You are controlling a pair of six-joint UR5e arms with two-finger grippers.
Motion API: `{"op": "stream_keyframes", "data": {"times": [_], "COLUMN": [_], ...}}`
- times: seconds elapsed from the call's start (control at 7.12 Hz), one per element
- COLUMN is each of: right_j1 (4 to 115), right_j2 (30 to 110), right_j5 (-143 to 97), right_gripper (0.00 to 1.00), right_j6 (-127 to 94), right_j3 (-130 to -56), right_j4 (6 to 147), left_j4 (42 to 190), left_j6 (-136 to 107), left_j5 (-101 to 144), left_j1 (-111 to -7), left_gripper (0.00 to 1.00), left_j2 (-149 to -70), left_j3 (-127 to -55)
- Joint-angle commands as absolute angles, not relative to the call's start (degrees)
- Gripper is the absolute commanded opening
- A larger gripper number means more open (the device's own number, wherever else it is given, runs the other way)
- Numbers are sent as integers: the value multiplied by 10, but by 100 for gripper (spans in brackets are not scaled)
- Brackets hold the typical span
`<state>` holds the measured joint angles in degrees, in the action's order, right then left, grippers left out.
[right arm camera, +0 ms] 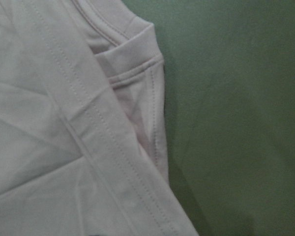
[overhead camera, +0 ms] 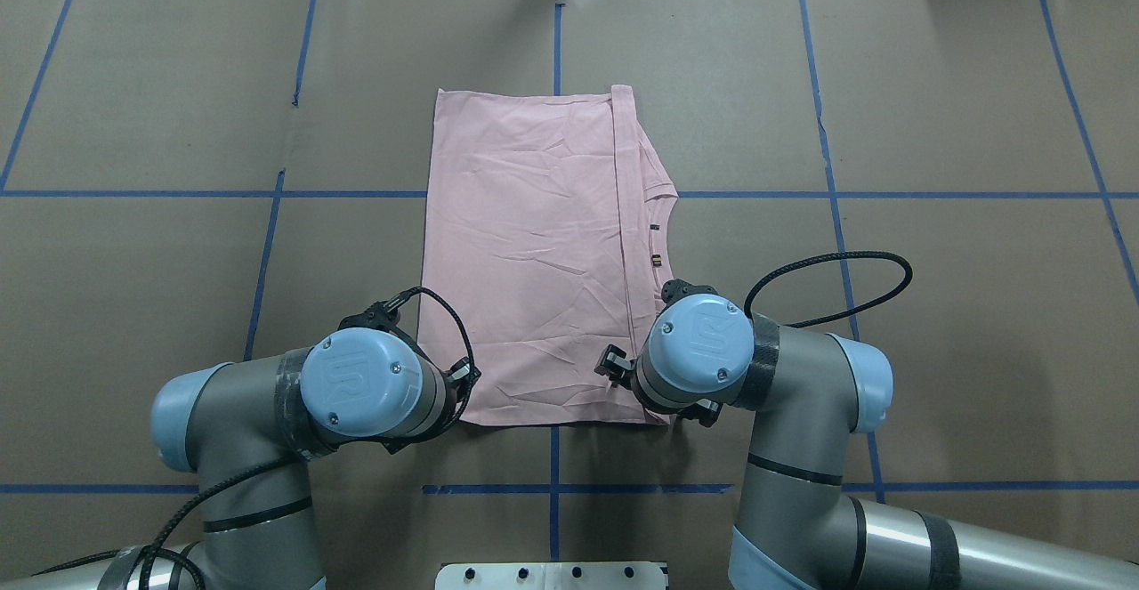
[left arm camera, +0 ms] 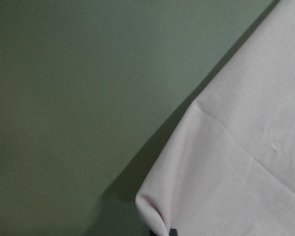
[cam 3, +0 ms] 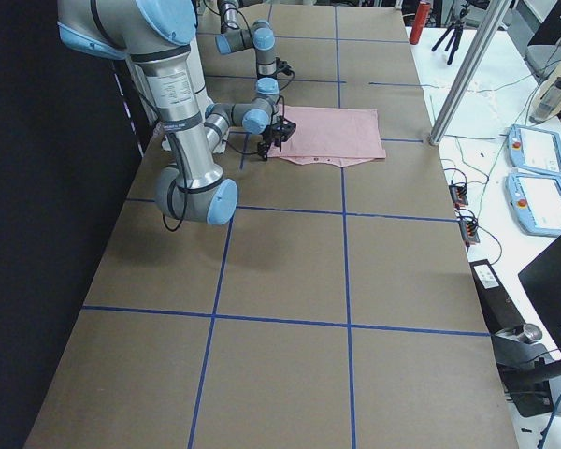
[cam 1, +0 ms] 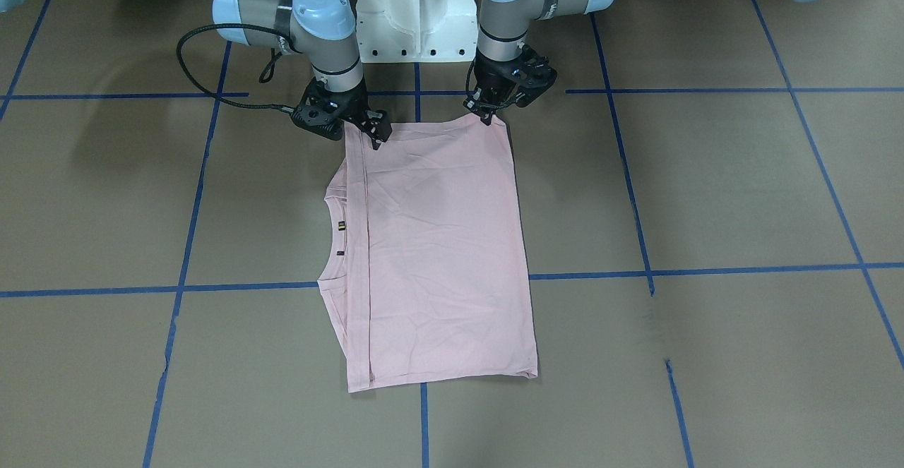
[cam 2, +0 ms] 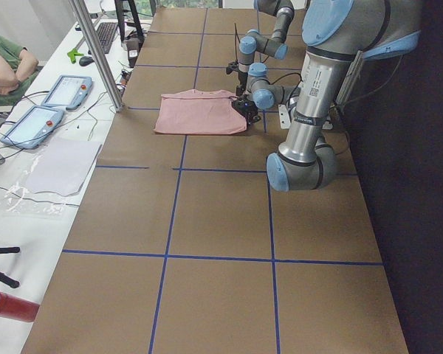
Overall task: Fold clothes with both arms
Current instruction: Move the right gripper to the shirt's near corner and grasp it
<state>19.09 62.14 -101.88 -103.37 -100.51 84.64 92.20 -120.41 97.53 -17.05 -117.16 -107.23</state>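
Lying flat, T-shirt (cam 1: 438, 242), near corners at left hand (cam 1: 487, 118), right hand (cam 1: 376, 136)

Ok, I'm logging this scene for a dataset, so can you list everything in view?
T-shirt: one, light pink, folded flat mid-table, collar toward the robot's right.
table: one, brown, under everything.
tape lines: several, blue, gridding the table.
pedestal base: one, white, between the arms.
teach pendants: two, grey-blue, side bench.
red cylinder: one, red, same bench.
person: one, green top, beside that bench.
left arm, right arm: two, silver-grey with light-blue caps, over the shirt's near edge.
left gripper, right gripper: two, black, the left seemingly shut on a near corner, the right open at the other.
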Motion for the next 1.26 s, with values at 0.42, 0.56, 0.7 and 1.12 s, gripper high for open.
{"op": "stream_keyframes", "data": {"times": [0.42,0.56,0.7,1.12], "right_j1": [191,192,194,203], "right_j2": [620,620,619,613], "right_j5": [-1022,-1023,-1023,-1023], "right_gripper": [0,0,0,0], "right_j6": [-1031,-1030,-1030,-1030], "right_j3": [-1005,-1005,-1005,-1005], "right_j4": [846,845,845,846], "left_j4": [922,922,922,924], "left_j6": [-1199,-1199,-1199,-1199], "left_j5": [975,975,975,975], "left_j1": [-171,-171,-171,-171], "left_gripper": [0,0,0,0], "left_j2": [-1171,-1172,-1172,-1172], "left_j3": [-1072,-1072,-1072,-1070]}}
